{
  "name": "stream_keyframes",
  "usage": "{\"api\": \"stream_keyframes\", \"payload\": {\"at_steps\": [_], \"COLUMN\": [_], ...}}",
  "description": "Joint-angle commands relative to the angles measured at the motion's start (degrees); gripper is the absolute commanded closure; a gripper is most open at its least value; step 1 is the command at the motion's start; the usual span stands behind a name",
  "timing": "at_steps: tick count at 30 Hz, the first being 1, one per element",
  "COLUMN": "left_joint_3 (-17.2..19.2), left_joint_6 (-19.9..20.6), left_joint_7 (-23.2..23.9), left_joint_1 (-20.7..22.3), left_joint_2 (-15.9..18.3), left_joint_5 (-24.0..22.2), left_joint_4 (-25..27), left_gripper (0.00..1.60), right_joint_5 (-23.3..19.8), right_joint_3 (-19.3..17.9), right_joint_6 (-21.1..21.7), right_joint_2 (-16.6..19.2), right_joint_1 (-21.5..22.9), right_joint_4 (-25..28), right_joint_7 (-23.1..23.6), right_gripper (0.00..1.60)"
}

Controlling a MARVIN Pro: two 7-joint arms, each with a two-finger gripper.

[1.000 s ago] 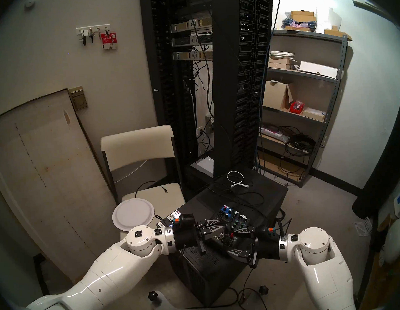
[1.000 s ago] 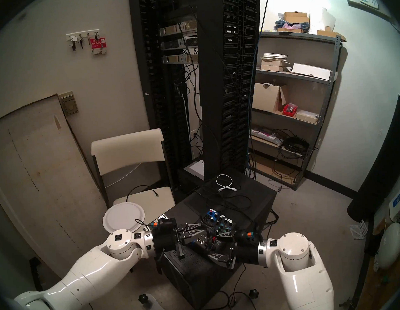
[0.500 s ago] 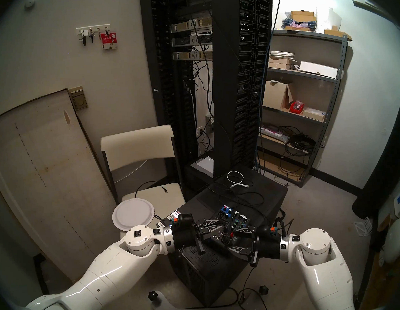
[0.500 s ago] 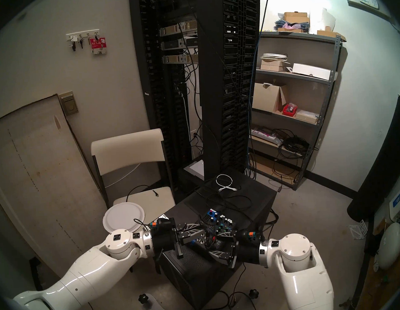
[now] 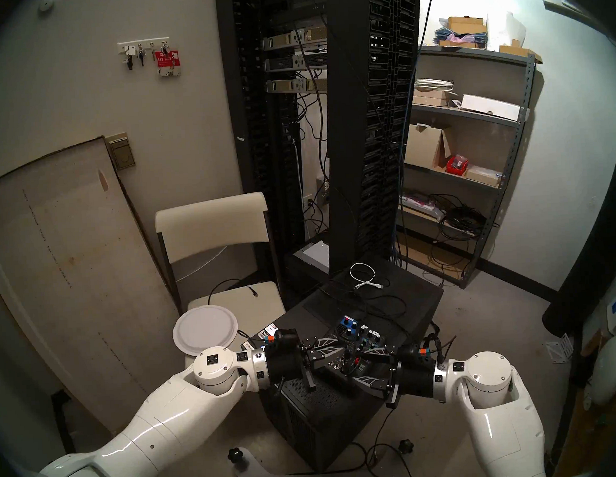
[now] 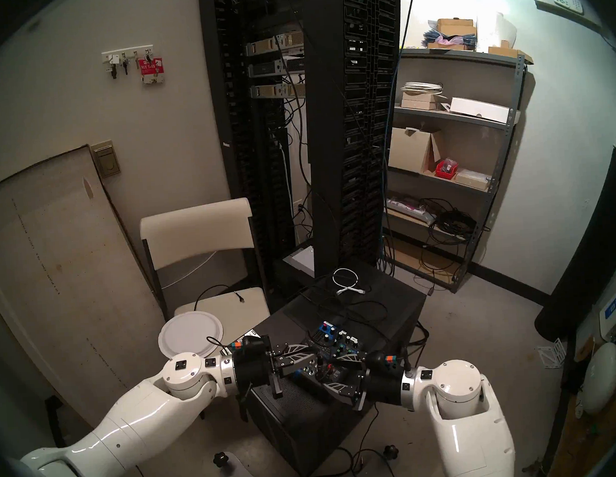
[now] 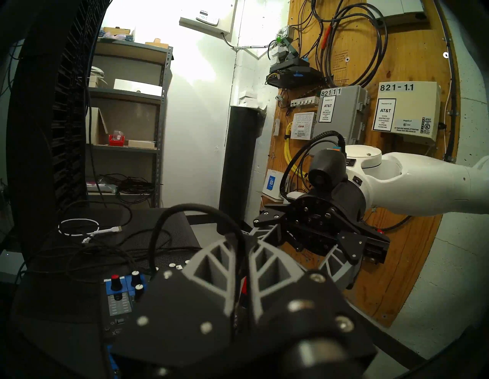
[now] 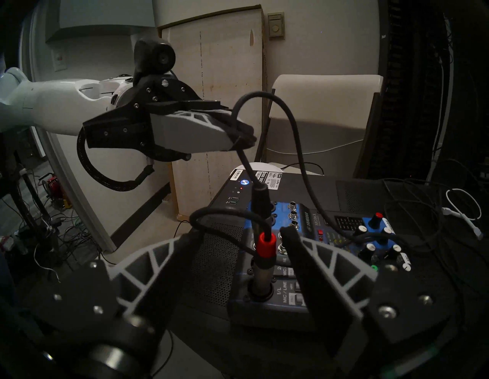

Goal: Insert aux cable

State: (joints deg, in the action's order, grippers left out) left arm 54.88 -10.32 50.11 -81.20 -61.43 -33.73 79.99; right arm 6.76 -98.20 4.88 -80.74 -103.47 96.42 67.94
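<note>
While the left gripper [image 8: 240, 136] is holding almost still, the right gripper [image 8: 242, 233] is backing off towards the robot's right, a small shift over the last second. Its jaws are standing wide open, one finger on each side of the black red-collared plug [image 8: 267, 243], touching nothing that I can see.

The left jaws are staying closed on the thin black aux cable [image 8: 264, 93], pinching it just above its slim dark grey metal jack plug [image 8: 260, 198]. The cable is arching up from the pinch and dropping back across the small blue-and-black audio mixer [image 8: 317, 225].

The jack plug is standing upright on the mixer's socket rows, directly behind the red-collared plug, which is sitting in the front socket. The mixer is sitting near the near-right edge of the black perforated-metal equipment case [image 5: 320, 404]; the short white cable [image 5: 362, 274] is lying untouched at the far edge.

My read: the right arm's part isn't done, as its open jaws are still around the red-collared plug, but the insertion is at or close to its end. The red-collared plug is hiding the jack plug's lower end, so I can't tell whether it is fully seated. The left gripper is probably still needed for a final push or a check before letting go.
</note>
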Motion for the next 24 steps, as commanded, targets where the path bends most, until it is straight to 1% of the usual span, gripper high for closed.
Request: {"api": "stream_keyframes", "payload": {"at_steps": [1,2,5,6,11,13,14,16,17,21,23,24], "left_joint_3": [0.0,0.0,0.1,0.1,0.1,0.2,0.2,0.2,0.1,0.2,0.2,0.2], "left_joint_6": [0.3,0.3,0.4,0.4,0.4,0.4,0.4,0.4,0.4,0.4,0.3,0.3], "left_joint_7": [0.1,0.2,0.2,0.2,0.3,0.3,0.4,0.4,0.4,0.4,0.3,0.3], "left_joint_1": [0.4,0.4,0.4,0.4,0.4,0.4,0.4,0.4,0.4,0.3,0.3,0.2], "left_joint_2": [-0.3,-0.3,-0.3,-0.2,-0.3,-0.3,-0.4,-0.4,-0.4,-0.4,-0.4,-0.4], "left_joint_5": [-0.2,-0.2,-0.2,-0.3,-0.3,-0.3,-0.3,-0.3,-0.3,-0.3,-0.3,-0.3], "left_joint_4": [1.0,1.0,1.1,1.1,1.0,1.0,0.9,0.9,0.9,0.9,0.9,0.9], "left_gripper": [1.37,1.37,1.37,1.40,1.39,1.39,1.39,1.39,1.38,1.38,1.39,1.39], "right_joint_5": [0.2,0.3,0.2,0.0,0.0,0.0,-0.1,-0.1,-0.1,0.0,-0.1,-0.1], "right_joint_3": [1.1,1.0,0.7,0.6,1.1,1.2,1.0,1.0,1.0,1.0,1.1,1.1], "right_joint_6": [-0.7,-0.8,-1.5,-2.0,-2.3,-2.8,-3.5,-3.5,-3.9,-4.4,-4.6,-4.6], "right_joint_2": [-0.7,-0.7,-0.8,-1.0,-1.4,-1.8,-2.4,-2.4,-2.7,-2.9,-2.9,-2.9], "right_joint_1": [0.4,0.3,0.3,0.3,0.7,0.7,0.7,0.7,0.8,0.9,1.0,1.1], "right_joint_4": [-0.3,-0.4,-0.9,-1.0,-1.5,-1.6,-1.8,-1.8,-2.0,-2.3,-2.4,-2.5], "right_joint_7": [-0.3,-0.6,-1.2,-1.4,-1.7,-2.2,-3.4,-3.4,-3.8,-4.3,-4.5,-4.6], "right_gripper": [0.45,0.47,0.45,0.44,0.46,0.48,0.50,0.50,0.53,0.55,0.61,0.60]}}
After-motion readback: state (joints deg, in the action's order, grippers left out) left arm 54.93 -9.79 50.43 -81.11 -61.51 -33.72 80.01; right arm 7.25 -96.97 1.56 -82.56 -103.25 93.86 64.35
